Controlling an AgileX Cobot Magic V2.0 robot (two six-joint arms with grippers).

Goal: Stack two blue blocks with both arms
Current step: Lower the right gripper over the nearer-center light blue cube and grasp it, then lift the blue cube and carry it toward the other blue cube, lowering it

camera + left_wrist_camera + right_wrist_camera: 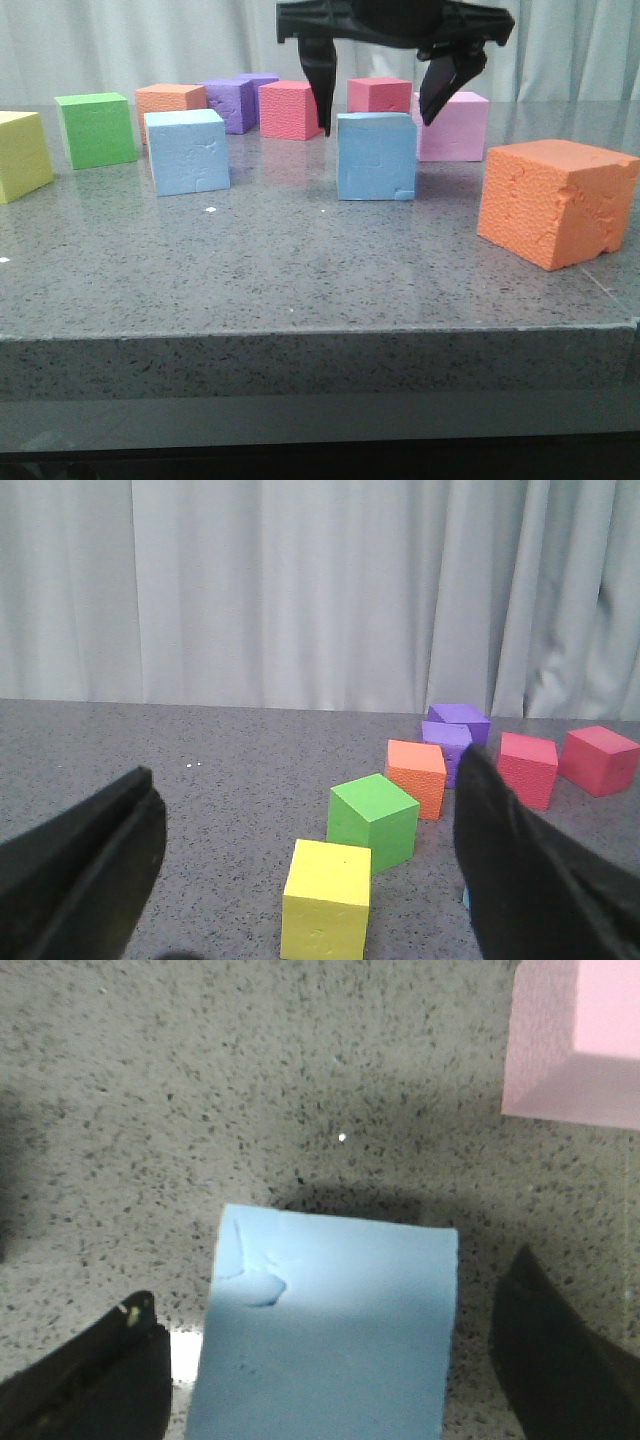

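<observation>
While the right pincer (380,115) hangs wide open and empty astride one blue block (376,157), presumably for lifting, the left pincer (310,880) gapes idle.

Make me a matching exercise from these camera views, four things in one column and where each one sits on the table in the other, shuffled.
Things:
1. yellow cube
2. big orange cube
3. pink cube
4. blue block with the notched corner

Places, by the front view:
A. nearest the front edge, on the right
B. under the open right gripper
C. far left edge
D. just behind and right of that blue block

Pairs: 1-C, 2-A, 3-D, 4-B
</observation>
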